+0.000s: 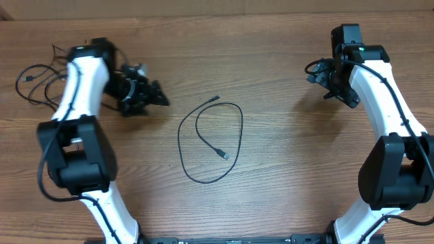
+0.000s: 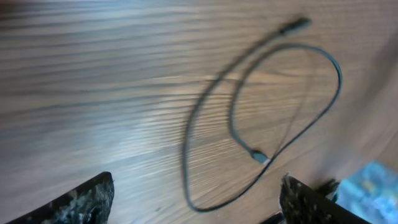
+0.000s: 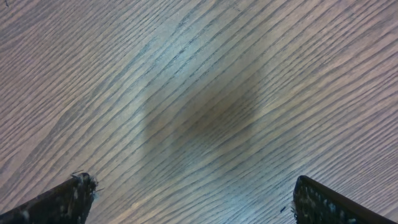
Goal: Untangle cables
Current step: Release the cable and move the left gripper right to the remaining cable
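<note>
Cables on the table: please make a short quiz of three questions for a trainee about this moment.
1. True or false: the left gripper holds the looped cable.
2. Where do the other cables lie? A: beside the left arm. B: at the near edge. C: inside the loop.
3. Fill in: between the right gripper fingers, its wrist view shows only bare ___.
Key: 1 false, it stands open, apart from the cable. 2 A. 3 table.

Matt wood-grain table (image 1: 271,203), smooth black cable (image 1: 242,129), glossy white plastic arms (image 1: 81,81)
</note>
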`<move>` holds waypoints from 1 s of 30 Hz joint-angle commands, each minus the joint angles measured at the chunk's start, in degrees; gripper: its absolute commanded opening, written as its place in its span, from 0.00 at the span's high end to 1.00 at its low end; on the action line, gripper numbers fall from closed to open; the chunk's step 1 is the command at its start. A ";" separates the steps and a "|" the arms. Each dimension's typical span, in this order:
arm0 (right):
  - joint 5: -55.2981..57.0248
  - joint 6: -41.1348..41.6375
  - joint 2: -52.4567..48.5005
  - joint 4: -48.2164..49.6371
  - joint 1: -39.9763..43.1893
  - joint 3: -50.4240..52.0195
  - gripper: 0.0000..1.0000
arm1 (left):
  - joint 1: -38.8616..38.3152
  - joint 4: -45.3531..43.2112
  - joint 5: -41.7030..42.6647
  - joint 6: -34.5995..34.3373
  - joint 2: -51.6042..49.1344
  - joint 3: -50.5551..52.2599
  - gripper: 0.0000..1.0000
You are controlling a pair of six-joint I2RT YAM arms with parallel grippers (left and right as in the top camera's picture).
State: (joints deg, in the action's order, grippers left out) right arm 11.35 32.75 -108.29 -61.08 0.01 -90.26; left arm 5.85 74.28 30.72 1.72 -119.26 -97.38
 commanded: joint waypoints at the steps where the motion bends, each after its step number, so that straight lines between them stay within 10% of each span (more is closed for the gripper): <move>1: 0.61 -0.24 0.87 0.20 0.07 0.31 0.00 | -7.67 -3.34 2.12 0.74 1.42 3.13 0.11; 30: 0.61 -0.24 0.85 0.20 0.07 0.31 0.00 | -42.32 -15.89 -3.91 -21.29 1.42 11.10 0.00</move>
State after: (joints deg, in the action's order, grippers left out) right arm 11.35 32.73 -108.29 -61.08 -0.01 -90.26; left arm -35.16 58.87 28.47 -14.70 -119.26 -86.70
